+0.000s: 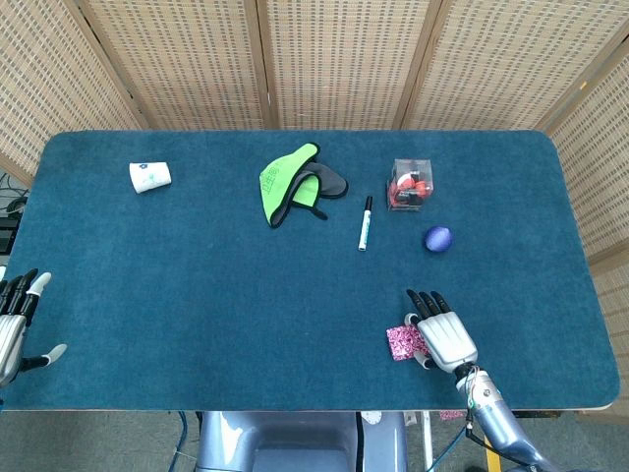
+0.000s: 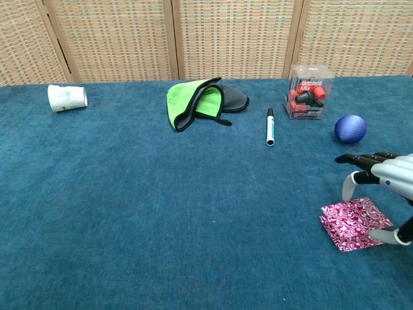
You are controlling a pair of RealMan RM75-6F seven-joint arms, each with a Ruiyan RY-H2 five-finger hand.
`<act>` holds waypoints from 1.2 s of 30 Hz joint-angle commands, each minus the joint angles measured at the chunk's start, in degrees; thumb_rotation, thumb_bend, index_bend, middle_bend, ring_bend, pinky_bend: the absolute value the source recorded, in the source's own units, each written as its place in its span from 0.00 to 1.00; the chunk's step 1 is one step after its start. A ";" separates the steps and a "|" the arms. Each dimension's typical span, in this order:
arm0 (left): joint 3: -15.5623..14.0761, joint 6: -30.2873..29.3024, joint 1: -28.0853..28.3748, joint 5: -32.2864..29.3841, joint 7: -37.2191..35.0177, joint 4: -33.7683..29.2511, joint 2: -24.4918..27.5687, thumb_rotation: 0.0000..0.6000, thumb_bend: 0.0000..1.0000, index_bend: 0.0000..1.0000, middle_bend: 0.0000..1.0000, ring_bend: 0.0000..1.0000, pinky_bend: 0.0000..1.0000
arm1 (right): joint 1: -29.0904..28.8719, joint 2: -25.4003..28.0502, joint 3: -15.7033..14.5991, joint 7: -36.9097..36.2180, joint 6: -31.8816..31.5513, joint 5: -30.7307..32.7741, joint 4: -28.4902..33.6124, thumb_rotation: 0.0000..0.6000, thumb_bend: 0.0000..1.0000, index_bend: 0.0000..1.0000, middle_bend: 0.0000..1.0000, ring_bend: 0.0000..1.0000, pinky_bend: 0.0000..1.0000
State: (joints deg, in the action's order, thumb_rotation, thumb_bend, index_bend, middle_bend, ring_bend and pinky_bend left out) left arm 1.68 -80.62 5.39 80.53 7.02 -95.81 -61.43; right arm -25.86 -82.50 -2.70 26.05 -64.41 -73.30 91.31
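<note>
Blue felt covers the table (image 1: 197, 295) in the head view, where the right hand (image 1: 442, 337) hovers palm down near the front edge, its fingers (image 1: 425, 301) arched over a pink patterned square (image 1: 402, 341) of which only the left part shows beside the hand. The chest view shows that there are two squares, one over the other. Well apart, further back, sit a blue ball (image 1: 438, 238), a clear box (image 1: 410, 184) of red and black pieces, a white marker (image 1: 366, 223) with a black cap, a green and grey cloth (image 1: 295, 184) and a white paper cup (image 1: 149, 177) on its side with faint bluish print too small to read. At the far left edge the left hand (image 1: 15, 324) hangs off the table, open, fingers apart and holding nothing. From the chest view, the right hand (image 2: 387, 187) enters from the right, fingers arched over the upper pink patterned square (image 2: 352, 219), thumb tip touching its right corner. The clear box (image 2: 308, 90) bears a red label whose word looks like "Mix", not fully legible; the green cloth (image 2: 190, 100) carries small dark lettering that cannot be read. The ball (image 2: 350, 128) lies just behind the hand.
</note>
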 commanded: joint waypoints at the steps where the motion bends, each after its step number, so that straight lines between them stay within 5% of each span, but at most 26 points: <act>1: 0.00 -0.02 -0.01 0.00 0.00 0.02 0.00 1.00 0.00 0.00 0.00 0.00 0.00 | 0.17 -0.46 -0.24 -0.85 0.35 -0.83 -1.17 1.00 0.34 0.45 0.01 0.00 0.05; 23: 0.00 0.05 0.02 -0.04 0.01 -0.03 0.02 1.00 0.00 0.00 0.00 0.00 0.00 | 0.29 -1.64 0.68 1.85 2.24 -0.49 -3.84 1.00 0.34 0.45 0.01 0.00 0.05; 36: 0.01 -0.02 0.00 -0.03 0.08 -0.08 0.00 1.00 0.00 0.00 0.00 0.00 0.00 | 0.47 -1.04 0.98 3.71 2.98 0.33 -2.95 1.00 0.31 0.31 0.00 0.00 0.05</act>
State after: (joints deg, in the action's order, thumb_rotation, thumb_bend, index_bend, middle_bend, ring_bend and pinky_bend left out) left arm 1.69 -80.64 5.39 80.50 7.09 -95.89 -61.43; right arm -25.39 -83.56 -1.74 29.71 -61.47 -73.01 88.33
